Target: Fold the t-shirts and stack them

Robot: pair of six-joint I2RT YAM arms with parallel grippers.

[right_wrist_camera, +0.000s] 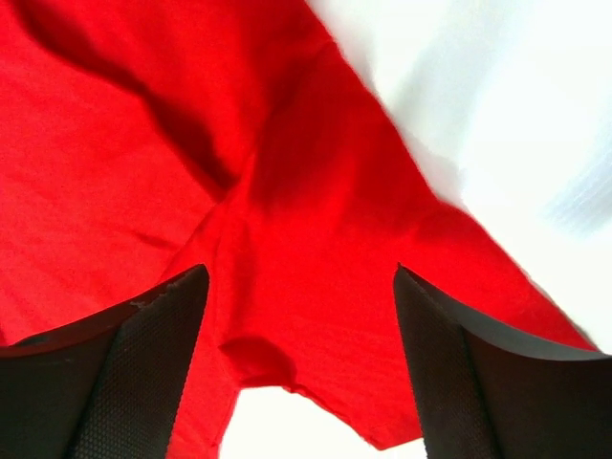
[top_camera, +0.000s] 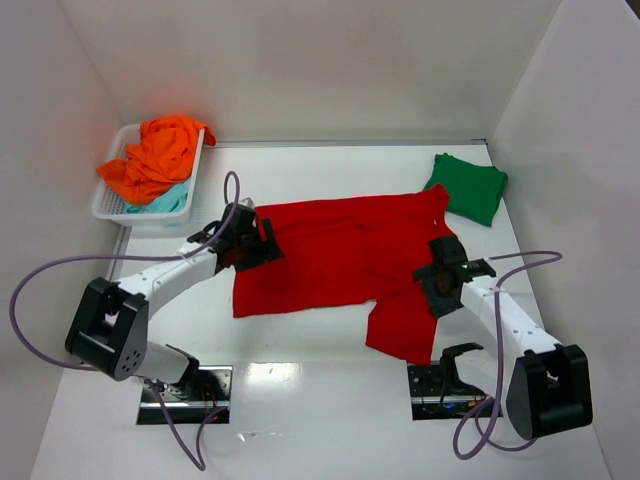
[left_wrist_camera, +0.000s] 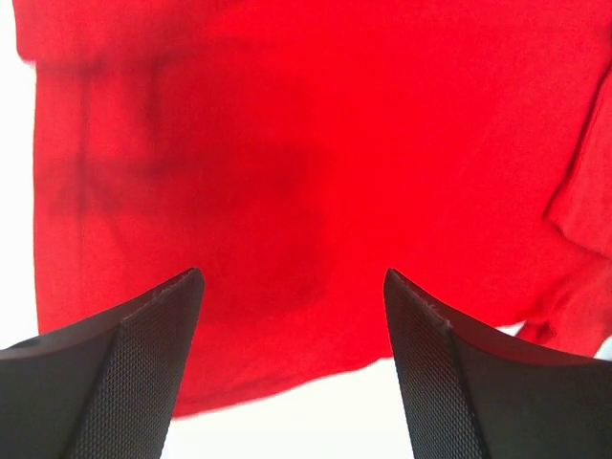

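Top external view: red t-shirt partly folded on the table, mid-field. Left gripper above its left edge, right gripper above its right side; both have jaws apart, gripping nothing. Green t-shirt lies far right; orange t-shirt and teal t-shirt fill the basket, far left.

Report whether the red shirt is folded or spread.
Partly folded: the red shirt lies flat across the table, its far side turned in and only the near sleeve sticking out.
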